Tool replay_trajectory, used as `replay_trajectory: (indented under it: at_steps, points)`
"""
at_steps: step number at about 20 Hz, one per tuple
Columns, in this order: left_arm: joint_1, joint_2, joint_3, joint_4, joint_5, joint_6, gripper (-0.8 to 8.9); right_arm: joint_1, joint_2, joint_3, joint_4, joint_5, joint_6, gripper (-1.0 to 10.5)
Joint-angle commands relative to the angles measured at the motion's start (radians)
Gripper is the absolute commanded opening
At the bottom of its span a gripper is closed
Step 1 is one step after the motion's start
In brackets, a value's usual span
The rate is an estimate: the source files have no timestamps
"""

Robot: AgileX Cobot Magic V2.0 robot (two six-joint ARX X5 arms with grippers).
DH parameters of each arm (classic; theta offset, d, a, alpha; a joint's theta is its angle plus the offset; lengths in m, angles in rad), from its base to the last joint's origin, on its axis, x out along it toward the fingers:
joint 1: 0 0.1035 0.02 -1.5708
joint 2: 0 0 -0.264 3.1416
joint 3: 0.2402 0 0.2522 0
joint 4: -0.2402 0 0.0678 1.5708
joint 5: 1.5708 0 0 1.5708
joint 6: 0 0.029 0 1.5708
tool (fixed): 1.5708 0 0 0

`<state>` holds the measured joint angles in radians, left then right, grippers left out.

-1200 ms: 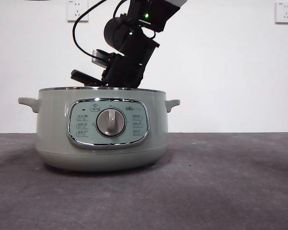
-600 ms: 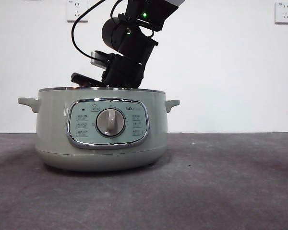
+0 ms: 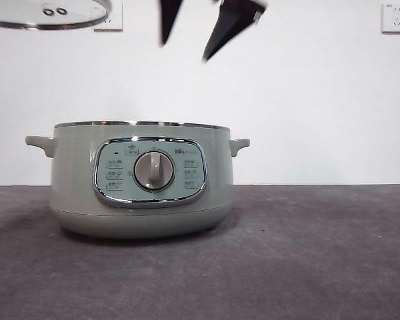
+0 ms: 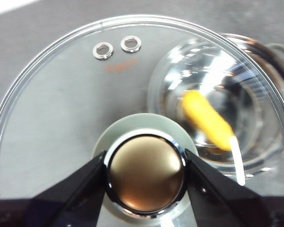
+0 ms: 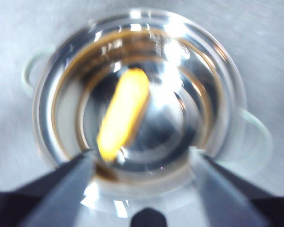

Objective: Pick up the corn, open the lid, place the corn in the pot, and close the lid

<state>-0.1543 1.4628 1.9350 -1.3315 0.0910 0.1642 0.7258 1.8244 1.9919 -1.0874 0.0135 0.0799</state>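
The pale green pot (image 3: 140, 180) stands on the table with its top uncovered. The yellow corn (image 5: 125, 113) lies on the pot's shiny inner floor and also shows through the glass in the left wrist view, corn (image 4: 206, 120). My right gripper (image 3: 185, 50) hangs open and empty high above the pot's middle; in its own blurred view, right gripper (image 5: 142, 161), the jaws spread wide over the pot (image 5: 217, 71). My left gripper (image 4: 145, 165) is shut on the knob (image 4: 146, 172) of the glass lid (image 4: 61, 94). It holds the lid (image 3: 47, 17) up at the top left, off to one side of the pot.
Grey matte table (image 3: 307, 253) stretches in front of and to the right of the pot. A white wall with two sockets (image 3: 395, 17) stands behind.
The right arm has lifted from down at the pot's rim to the top of the front view, jaws open and empty. The lid's edge has come into view at the top left.
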Motion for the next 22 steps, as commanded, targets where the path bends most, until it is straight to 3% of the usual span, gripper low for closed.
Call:
replay_trajectory:
  at_steps: [1,4,8,12,17,22]
  points:
    - [-0.01,0.033,0.006,0.021,0.048,-0.007,-0.09,0.002,-0.083,-0.009,-0.093,0.049,-0.066,-0.2]
    - [-0.037,0.087,0.006,0.051,0.1,-0.015,-0.09,0.001,-0.196,-0.023,-0.172,0.074,-0.079,-0.2]
    - [-0.111,0.164,0.006,0.095,0.099,-0.03,-0.09,0.001,-0.305,-0.034,-0.249,0.149,-0.069,-0.2]
    - [-0.196,0.251,0.006,0.117,0.092,-0.03,-0.09,0.001,-0.377,-0.058,-0.288,0.159,-0.065,-0.2]
    - [-0.277,0.342,0.006,0.158,0.057,-0.031,-0.09,0.001,-0.51,-0.301,-0.284,0.237,-0.03,-0.2]
    - [-0.311,0.384,0.006,0.179,0.054,-0.041,-0.09,0.0,-0.661,-0.533,-0.193,0.241,0.026,-0.2]
